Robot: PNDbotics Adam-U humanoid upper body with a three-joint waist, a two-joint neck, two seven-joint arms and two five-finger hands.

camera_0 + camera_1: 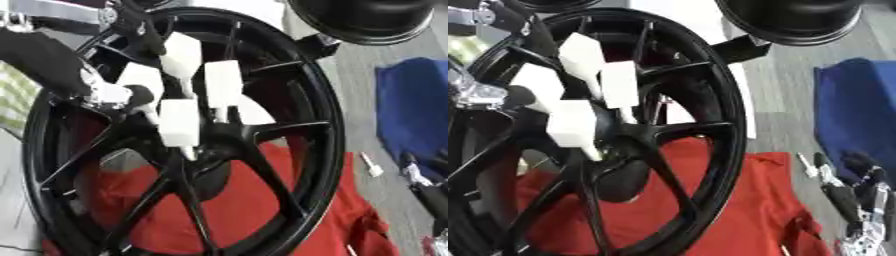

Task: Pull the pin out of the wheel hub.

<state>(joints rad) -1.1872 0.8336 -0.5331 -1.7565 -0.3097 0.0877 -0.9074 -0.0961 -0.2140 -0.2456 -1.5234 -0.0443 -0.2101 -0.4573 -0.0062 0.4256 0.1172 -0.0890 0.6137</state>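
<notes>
A black spoked wheel (302,95) lies flat and fills most of both views. Several white block-headed pins cluster around its hub (210,145), stems pointing at the centre: one at the top (182,55), one at the right (223,82), one low (179,122) and one at the left (140,77). My left hand (109,92) reaches in from the upper left. Its thumb lies over the leftmost pin and a dark finger runs above it, so it seems pinched on that pin. My right hand (855,195) rests at the lower right, fingers up and relaxed, holding nothing.
A red cloth (262,200) lies under the wheel. A blue cloth (411,110) covers the floor at the right. Another black wheel (363,20) hangs in at the top right. A small white pin (372,165) lies loose on the grey floor.
</notes>
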